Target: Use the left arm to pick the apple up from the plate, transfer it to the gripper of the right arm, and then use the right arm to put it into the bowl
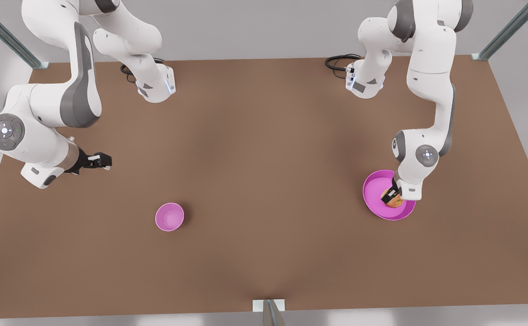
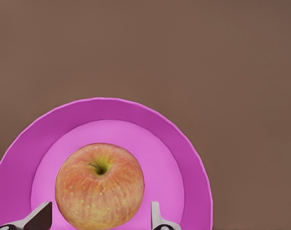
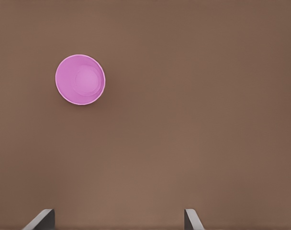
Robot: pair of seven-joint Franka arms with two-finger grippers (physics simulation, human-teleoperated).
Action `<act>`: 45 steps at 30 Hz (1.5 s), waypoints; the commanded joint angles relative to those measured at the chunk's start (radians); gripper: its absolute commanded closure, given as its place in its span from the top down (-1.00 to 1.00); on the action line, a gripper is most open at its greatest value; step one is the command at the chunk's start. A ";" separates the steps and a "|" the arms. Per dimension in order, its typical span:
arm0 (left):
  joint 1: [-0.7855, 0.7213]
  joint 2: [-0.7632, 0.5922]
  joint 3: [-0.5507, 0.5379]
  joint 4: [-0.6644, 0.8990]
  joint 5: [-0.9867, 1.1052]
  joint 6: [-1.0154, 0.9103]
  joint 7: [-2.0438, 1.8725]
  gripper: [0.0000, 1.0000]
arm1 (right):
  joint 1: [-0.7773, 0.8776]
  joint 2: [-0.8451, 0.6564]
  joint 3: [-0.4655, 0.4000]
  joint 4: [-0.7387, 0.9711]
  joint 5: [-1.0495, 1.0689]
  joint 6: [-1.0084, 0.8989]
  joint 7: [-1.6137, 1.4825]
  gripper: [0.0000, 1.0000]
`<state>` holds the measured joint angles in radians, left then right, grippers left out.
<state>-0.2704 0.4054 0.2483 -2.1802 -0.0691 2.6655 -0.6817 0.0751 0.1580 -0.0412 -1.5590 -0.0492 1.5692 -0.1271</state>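
Apple (image 2: 99, 186), round, speckled red-yellow skin with a dimpled stem pit, sits on the glossy pink plate (image 2: 184, 158) at the table's (image 1: 264, 136) 3 o'clock side in the front view. The left end effector (image 2: 100, 218) straddles it, fingers spread wide, one on each side, apart from the skin. The deep pink bowl (image 1: 169, 217) lies toward 7 o'clock. The right end effector (image 1: 97, 160) waits at 9 o'clock, fingers wide apart.
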 commanded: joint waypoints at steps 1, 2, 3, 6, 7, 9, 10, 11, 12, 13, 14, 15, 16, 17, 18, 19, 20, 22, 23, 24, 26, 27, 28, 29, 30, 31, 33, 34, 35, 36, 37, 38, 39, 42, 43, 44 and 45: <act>0.000 0.003 0.000 0.000 0.002 0.004 -0.114 1.00 | 0.000 -0.001 0.000 0.000 0.000 -0.001 -0.006 1.00; 0.000 0.004 0.000 0.000 0.002 0.005 -0.114 1.00 | 0.000 -0.001 0.000 0.000 0.000 0.000 -0.006 1.00; 0.000 0.006 0.000 0.002 0.002 0.005 -0.114 1.00 | 0.000 0.000 0.000 0.000 0.000 0.000 -0.006 1.00; 0.002 0.023 0.000 0.007 0.005 0.011 -0.113 1.00 | 0.000 0.002 0.000 0.000 0.000 0.000 -0.008 1.00; 0.002 0.023 0.000 0.008 0.008 0.011 -0.101 1.00 | 0.000 0.002 0.000 0.000 0.000 0.000 -0.008 1.00; 0.002 0.023 0.000 0.007 0.020 0.011 -0.004 1.00 | 0.000 0.002 0.000 0.000 0.000 0.000 -0.008 1.00; 0.002 0.023 0.000 0.007 0.020 0.010 0.034 1.00 | 0.000 0.002 0.000 0.000 0.000 0.000 -0.008 1.00; 0.002 0.023 0.000 0.007 0.020 0.010 0.039 1.00 | 0.002 0.002 0.000 -0.001 0.000 0.000 -0.008 1.00; 0.002 0.023 0.000 0.008 0.022 0.010 0.039 1.00 | 0.002 0.002 0.000 -0.001 0.000 0.000 -0.008 1.00; 0.002 0.024 0.000 0.008 0.023 0.010 0.045 1.00 | 0.003 0.002 0.000 -0.001 0.000 0.000 -0.008 1.00; 0.002 0.026 0.000 0.008 0.022 0.010 0.068 1.00 | 0.003 0.003 0.000 -0.001 0.000 -0.001 -0.008 1.00; 0.002 0.030 0.000 0.008 0.022 0.011 0.068 1.00 | 0.005 0.003 0.000 -0.001 0.000 -0.001 -0.008 1.00; 0.002 0.036 0.000 0.008 0.022 0.011 0.070 1.00 | 0.005 0.003 0.000 -0.001 0.000 0.000 -0.008 1.00; 0.000 0.041 0.000 0.008 0.022 0.011 0.068 1.00 | 0.005 0.003 0.000 -0.001 -0.001 -0.001 -0.008 1.00; 0.002 0.044 0.000 0.013 0.023 0.011 0.068 1.00 | 0.005 0.003 0.000 -0.001 0.000 -0.001 -0.008 1.00; 0.002 0.046 0.000 0.014 0.023 0.011 0.068 1.00 | 0.005 0.002 0.000 -0.001 -0.001 -0.001 -0.008 1.00; 0.002 0.046 0.000 0.014 0.022 0.011 0.068 1.00 | 0.005 0.000 0.000 0.000 0.000 -0.006 -0.008 1.00; 0.002 0.053 0.000 0.016 0.023 0.013 0.068 1.00 | 0.005 0.000 0.000 0.000 -0.001 -0.008 -0.008 1.00; 0.002 0.058 0.000 0.016 0.023 0.013 0.068 1.00 | 0.005 0.002 0.000 0.000 -0.001 -0.008 -0.008 1.00; 0.002 0.061 0.000 0.019 0.023 0.014 0.068 1.00 | 0.005 0.002 0.000 -0.001 -0.001 -0.008 -0.008 1.00; 0.002 0.069 0.000 0.023 0.026 0.016 0.068 1.00 | 0.005 0.002 0.000 -0.006 -0.004 -0.006 -0.008 1.00; 0.002 0.073 0.000 0.023 0.026 0.016 0.068 1.00 | 0.005 0.002 0.000 -0.006 -0.004 -0.005 -0.008 1.00; 0.002 0.075 0.000 0.023 0.026 0.021 0.068 1.00 | 0.005 0.003 0.000 -0.006 -0.004 -0.005 -0.008 1.00; 0.002 0.075 0.000 0.025 0.026 0.021 0.068 1.00 | 0.005 0.003 0.000 -0.006 -0.004 -0.005 -0.009 1.00; 0.002 0.076 0.000 0.027 0.026 0.022 0.068 1.00 | 0.005 0.003 0.000 -0.006 -0.005 -0.005 -0.008 1.00; 0.002 0.082 0.000 0.031 0.026 0.022 0.068 1.00 | 0.006 0.005 0.000 -0.006 -0.004 -0.005 -0.009 1.00; 0.002 0.092 -0.001 0.037 0.026 0.024 0.068 1.00 | 0.008 0.009 0.000 -0.006 -0.006 -0.005 -0.009 1.00; 0.002 0.092 0.000 0.043 0.026 0.031 0.068 1.00 | 0.008 0.009 0.000 -0.006 -0.006 -0.005 -0.009 1.00; 0.010 0.098 0.000 0.043 0.026 0.053 0.070 1.00 | 0.009 0.011 0.000 -0.006 -0.006 -0.005 -0.009 1.00; 0.013 0.104 0.000 0.045 0.026 0.068 0.070 1.00 | 0.009 0.011 0.000 -0.006 -0.006 -0.005 -0.009 1.00; 0.013 0.104 0.000 0.045 0.026 0.073 0.070 1.00 | 0.009 0.011 0.000 -0.006 -0.006 -0.005 -0.009 1.00; 0.013 0.104 0.000 0.045 0.026 0.074 0.070 1.00 | 0.009 0.011 0.000 -0.006 -0.006 -0.005 -0.009 1.00; 0.014 0.104 0.000 0.045 0.026 0.074 0.070 1.00 | 0.009 0.011 0.000 -0.006 -0.006 -0.005 -0.009 1.00; 0.014 0.104 -0.001 0.053 0.026 0.074 0.070 1.00 | 0.009 0.012 0.000 -0.006 -0.008 -0.003 -0.009 1.00; 0.016 0.104 0.000 0.053 0.025 0.074 0.068 1.00 | 0.009 0.017 0.000 -0.006 -0.009 -0.003 -0.009 1.00; 0.016 0.104 0.000 0.053 0.023 0.074 0.068 1.00 | 0.011 0.017 0.000 -0.006 -0.012 -0.003 -0.009 1.00; 0.016 0.112 -0.001 0.053 0.023 0.074 0.068 1.00 | 0.011 0.017 0.003 -0.006 -0.018 -0.003 -0.008 1.00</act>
<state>-0.2548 0.5156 0.2476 -2.1283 -0.0461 2.7320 -0.6220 0.0851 0.1759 -0.0392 -1.5651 -0.0617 1.5662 -0.1348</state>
